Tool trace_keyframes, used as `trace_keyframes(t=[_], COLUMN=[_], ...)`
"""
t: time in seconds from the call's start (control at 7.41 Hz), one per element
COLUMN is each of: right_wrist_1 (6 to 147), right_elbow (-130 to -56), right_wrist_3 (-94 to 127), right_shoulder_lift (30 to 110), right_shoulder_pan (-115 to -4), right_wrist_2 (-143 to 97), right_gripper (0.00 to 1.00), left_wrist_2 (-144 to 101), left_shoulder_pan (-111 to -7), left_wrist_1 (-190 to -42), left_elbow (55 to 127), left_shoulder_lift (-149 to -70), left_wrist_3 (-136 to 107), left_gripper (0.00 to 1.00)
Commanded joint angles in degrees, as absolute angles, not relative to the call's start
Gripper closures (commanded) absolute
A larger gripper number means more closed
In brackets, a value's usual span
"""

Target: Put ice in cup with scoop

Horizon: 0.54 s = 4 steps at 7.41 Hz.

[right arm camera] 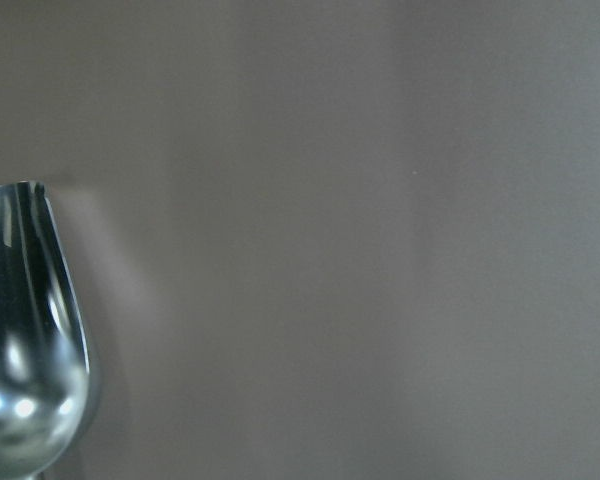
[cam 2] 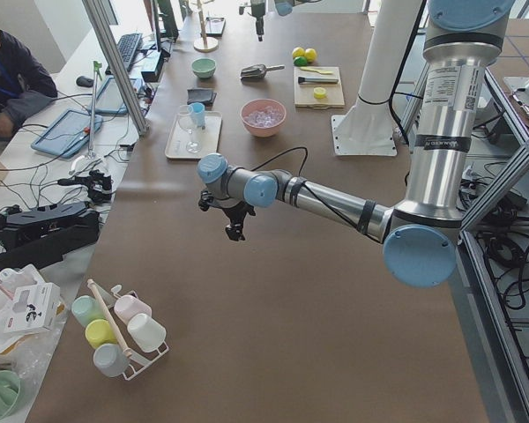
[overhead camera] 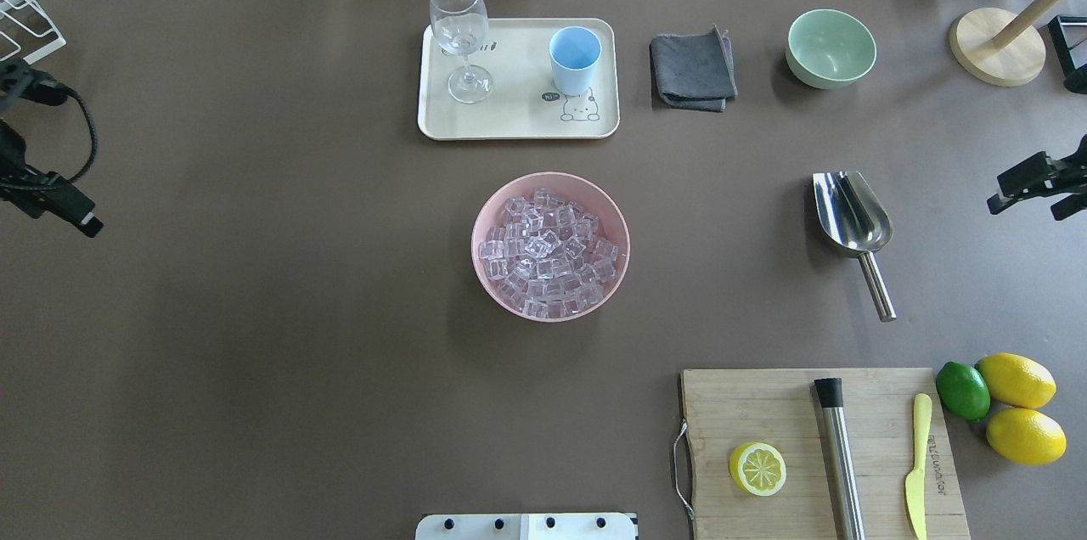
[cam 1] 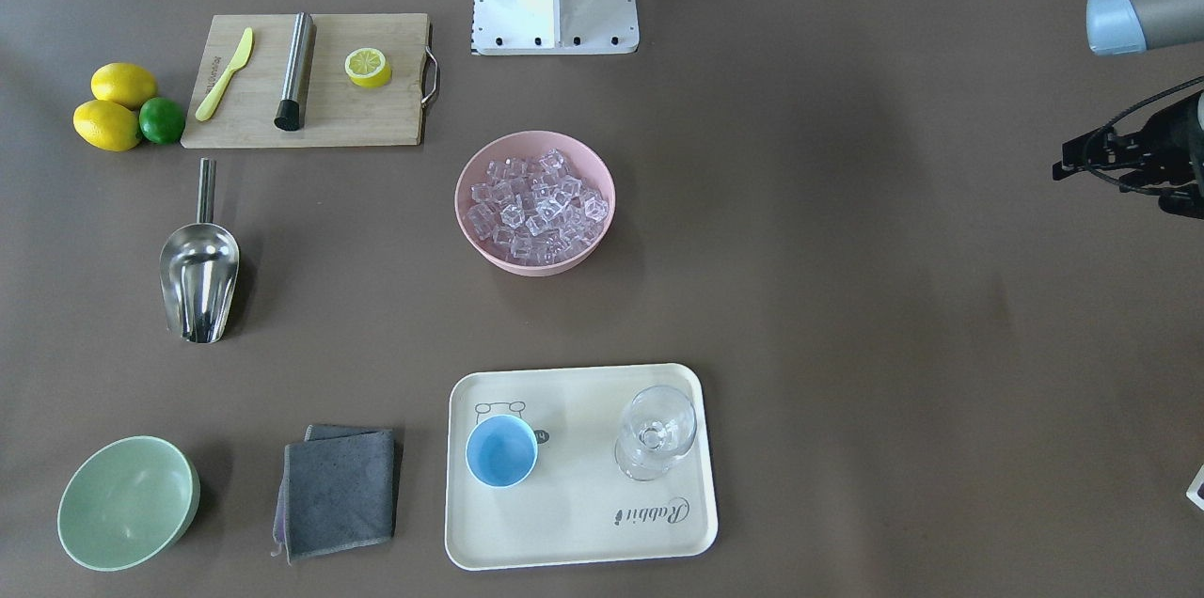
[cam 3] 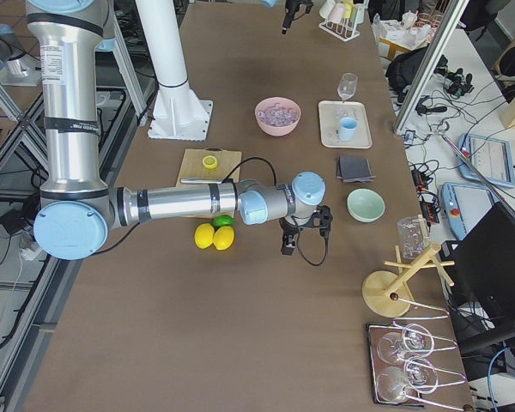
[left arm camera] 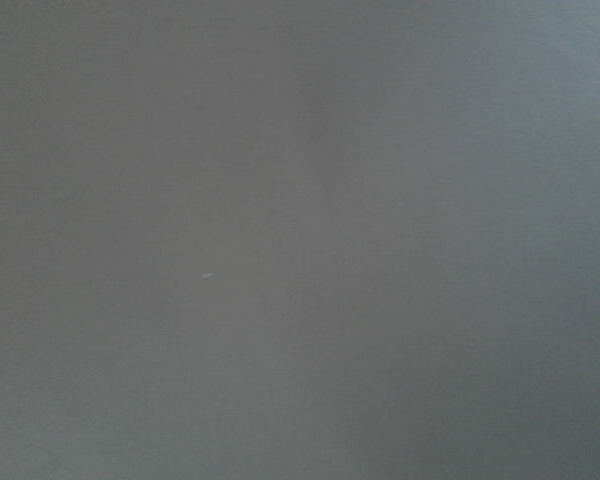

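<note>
The silver scoop (overhead camera: 852, 213) lies on the table at the right, with its handle toward the robot. Its trough also shows in the right wrist view (right arm camera: 25, 340). The ice (overhead camera: 548, 247) fills a pink bowl (overhead camera: 480, 255) at the table's middle. The light-blue cup (overhead camera: 575, 58) stands upright and empty on a cream tray (overhead camera: 518, 120) at the far side. My right gripper (overhead camera: 998, 200) hovers at the right edge, a little right of the scoop. My left gripper (overhead camera: 85, 222) hovers at the far left edge, over bare table. Both are open.
A stemmed glass (overhead camera: 459, 14) stands on the tray left of the cup. A grey cloth (overhead camera: 692, 66) and a pale green bowl (overhead camera: 830, 47) lie to the tray's right. A cutting board (overhead camera: 764, 404) carries a lemon half, a steel cylinder and a yellow knife. Lemons and a lime (overhead camera: 962, 390) lie beside it.
</note>
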State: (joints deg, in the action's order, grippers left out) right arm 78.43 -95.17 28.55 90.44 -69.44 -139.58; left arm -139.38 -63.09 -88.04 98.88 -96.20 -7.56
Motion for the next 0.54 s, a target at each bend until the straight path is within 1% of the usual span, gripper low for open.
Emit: trace_keyframes(t=[0.0, 0.27, 0.4], right_wrist_1=[66.30, 65.83, 66.44], right_elbow=[-95.71, -100.44, -102.20], right_wrist_3=[48.09, 57.36, 58.70], right_shoulder_lift=[90.79, 90.88, 90.88], right_shoulder_pan=[-62.25, -58.64, -57.06], right_wrist_2=[-138.25, -138.08, -138.08], right_gripper=[0.00, 0.00, 0.00], left_wrist_2=[-139.31, -138.87, -138.87], left_shoulder_pan=[-51.55, -46.34, -45.54], left_wrist_1=[-93.29, -107.86, -109.23], left_elbow=[104.05, 103.54, 103.80], left_shoulder_lift=[-98.61, -97.91, -98.43], left_wrist_3=[-7.73, -7.82, -7.82], left_gripper=[0.01, 0.01, 0.01])
